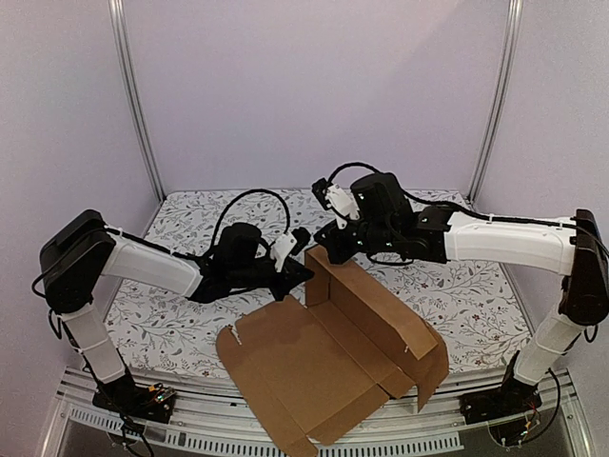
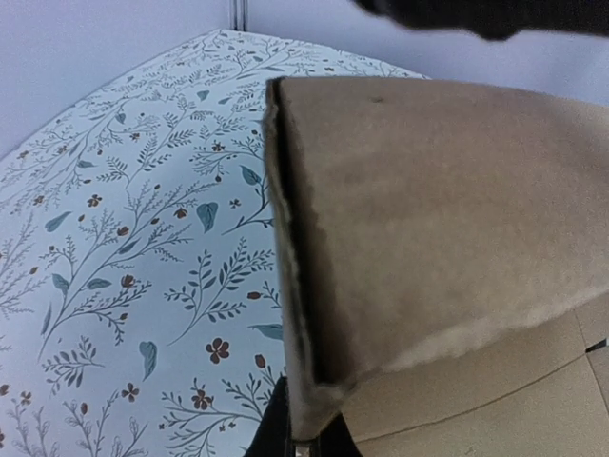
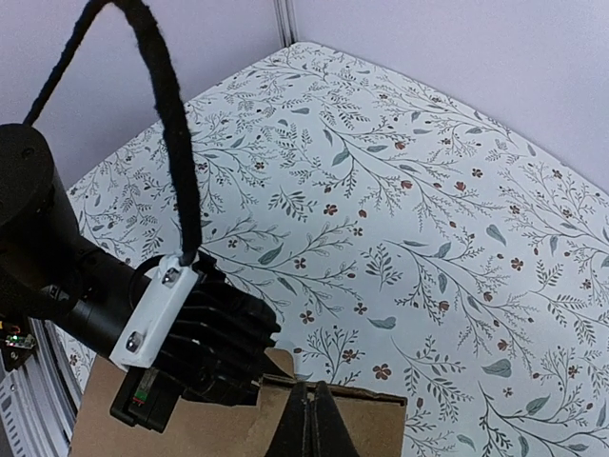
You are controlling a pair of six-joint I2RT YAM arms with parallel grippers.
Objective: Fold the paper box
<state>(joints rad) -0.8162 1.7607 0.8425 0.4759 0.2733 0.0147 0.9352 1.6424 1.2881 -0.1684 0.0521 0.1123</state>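
Note:
The paper box (image 1: 333, 371) is a brown cardboard sheet lying at the table's near middle, with its right long wall and far-end flap raised. My left gripper (image 1: 301, 270) is shut on the far flap's corner. In the left wrist view that flap (image 2: 428, 238) fills the right side, and its lower corner is pinched at my left gripper (image 2: 306, 440). My right gripper (image 1: 322, 252) hovers at the flap's top edge. In the right wrist view its fingers (image 3: 310, 395) are pressed together with nothing between them, in front of the cardboard edge (image 3: 447, 424). The left gripper's black body (image 3: 190, 343) sits just to their left.
A floral tablecloth (image 1: 190, 324) covers the table. White walls and two aluminium posts (image 1: 133, 95) enclose the back and sides. A metal rail (image 1: 285, 433) runs along the near edge. The left arm's black cable (image 3: 176, 124) loops up in the right wrist view.

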